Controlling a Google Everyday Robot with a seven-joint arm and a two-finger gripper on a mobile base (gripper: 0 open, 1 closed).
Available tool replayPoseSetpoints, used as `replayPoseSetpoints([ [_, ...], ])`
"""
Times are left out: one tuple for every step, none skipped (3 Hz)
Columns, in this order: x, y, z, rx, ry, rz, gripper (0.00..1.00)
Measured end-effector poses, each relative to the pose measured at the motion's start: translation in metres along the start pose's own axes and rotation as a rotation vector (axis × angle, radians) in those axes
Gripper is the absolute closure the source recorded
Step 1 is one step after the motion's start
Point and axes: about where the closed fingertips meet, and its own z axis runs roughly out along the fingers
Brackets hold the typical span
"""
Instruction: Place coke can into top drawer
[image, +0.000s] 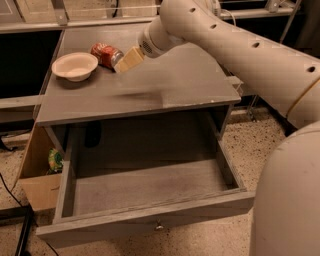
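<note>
The coke can (105, 53), red with silver ends, lies on its side on the grey cabinet top (165, 90), at the back left next to the bowl. My gripper (126, 61) hangs just right of the can, its cream fingers (131, 58) pointing down-left at the can's end, close to it or touching it. The top drawer (150, 227) is pulled wide out below the cabinet top; a small dark object lies inside it at the back left, and its small metal knob (159, 226) shows on the front panel.
A cream round bowl (75, 65) stands left of the can. My big arm (240, 55) crosses the right side of the cabinet. A cardboard box (40, 175) with a green and yellow packet (55, 160) stands at the cabinet's left. Speckled floor lies around.
</note>
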Motion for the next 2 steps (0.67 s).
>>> replayPoseSetpoints([
  [-0.017, 0.012, 0.018, -0.036, -0.019, -0.02, 0.0],
  [-0.029, 0.024, 0.035, -0.061, -0.024, -0.046, 0.0],
])
